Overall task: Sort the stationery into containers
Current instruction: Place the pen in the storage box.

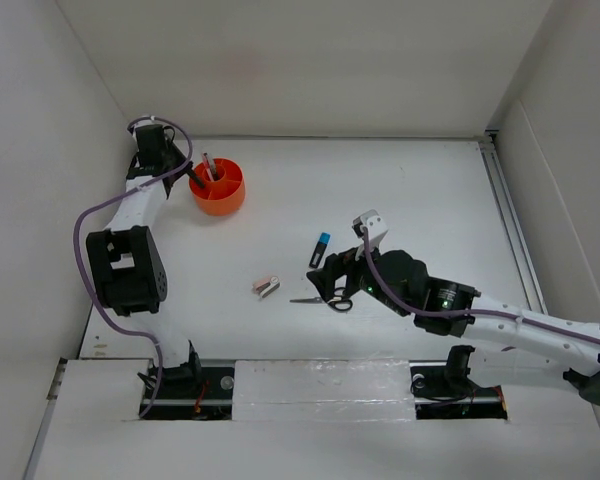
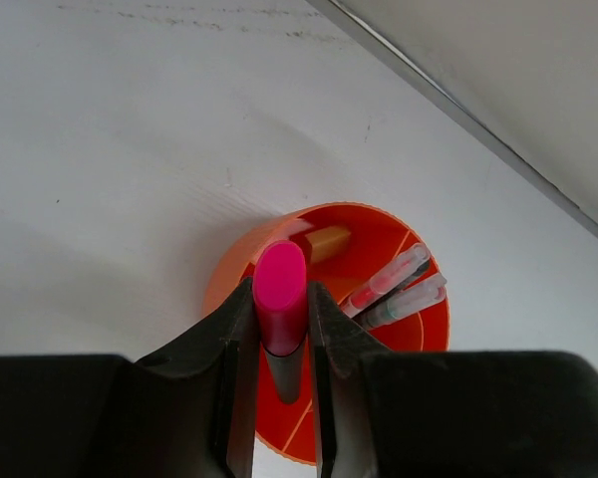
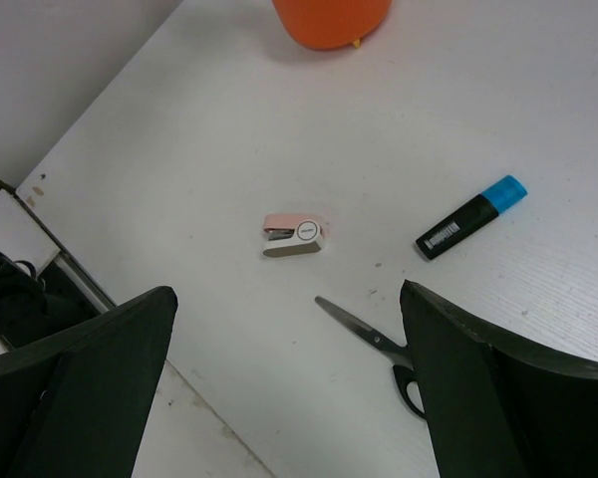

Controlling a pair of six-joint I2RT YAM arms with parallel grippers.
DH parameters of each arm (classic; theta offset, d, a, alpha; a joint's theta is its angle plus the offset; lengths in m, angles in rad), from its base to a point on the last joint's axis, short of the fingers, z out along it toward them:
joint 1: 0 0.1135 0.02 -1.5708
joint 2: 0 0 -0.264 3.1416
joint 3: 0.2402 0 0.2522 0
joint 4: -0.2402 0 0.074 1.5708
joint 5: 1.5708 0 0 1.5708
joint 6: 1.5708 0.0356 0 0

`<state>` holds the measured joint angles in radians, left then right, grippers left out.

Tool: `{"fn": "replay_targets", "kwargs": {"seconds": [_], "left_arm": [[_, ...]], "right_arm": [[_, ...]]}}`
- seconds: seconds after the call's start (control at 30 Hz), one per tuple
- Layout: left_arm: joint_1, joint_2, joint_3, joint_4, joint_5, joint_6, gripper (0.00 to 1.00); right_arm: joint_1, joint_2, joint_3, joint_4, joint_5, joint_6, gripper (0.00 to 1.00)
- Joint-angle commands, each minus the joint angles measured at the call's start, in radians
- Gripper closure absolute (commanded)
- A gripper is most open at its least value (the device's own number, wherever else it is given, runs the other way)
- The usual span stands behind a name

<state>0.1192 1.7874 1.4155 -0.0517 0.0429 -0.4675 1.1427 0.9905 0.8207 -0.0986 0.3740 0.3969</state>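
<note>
Left gripper is pinching a pink-capped black plastic highlighter, likely light, stiff, slick, near its cap, above the round orange plastic tub; right gripper is gaping empty, away from the tub.

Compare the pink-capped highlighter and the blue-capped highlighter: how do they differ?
The pink-capped highlighter is clamped in the left gripper over the orange tub; the blue-capped highlighter lies free on the table. The first has a pink cap, the second a blue one. Both have dark bodies.

stapler left of scissors, highlighter behind them, tub back-left
</note>
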Motion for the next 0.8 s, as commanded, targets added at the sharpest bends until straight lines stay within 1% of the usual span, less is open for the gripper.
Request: {"fn": "replay_targets", "kwargs": {"seconds": [0.0,0.33,0.4,0.47,0.7,0.77], "left_arm": [[-0.001,-0.005,0.0,0.013,-0.015,0.015,1.0],[-0.001,0.006,-0.02,-0.014,-0.058,-0.014,1.0],[-0.013,0.016,-0.02,-0.034,-0.096,-0.014,1.0],[-0.05,0.026,0.011,-0.069,-0.139,0.006,1.0],[-0.059,0.04,0.043,-0.111,-0.161,0.02,1.0],[-0.059,0.04,0.043,-0.111,-0.161,0.02,0.95]], "right_arm": [[0.0,-0.013,0.012,0.02,-0.006,0.005,0.0],[0.0,-0.055,0.003,0.02,-0.006,0.005,0.0],[0.0,-0.055,0.003,0.02,-0.006,0.005,0.0],[0.0,-0.055,0.003,0.02,-0.006,0.014,0.0],[0.0,-0.064,0.003,0.02,-0.015,0.014,0.0],[0.0,-0.064,0.003,0.02,-0.015,0.014,0.0]]}}
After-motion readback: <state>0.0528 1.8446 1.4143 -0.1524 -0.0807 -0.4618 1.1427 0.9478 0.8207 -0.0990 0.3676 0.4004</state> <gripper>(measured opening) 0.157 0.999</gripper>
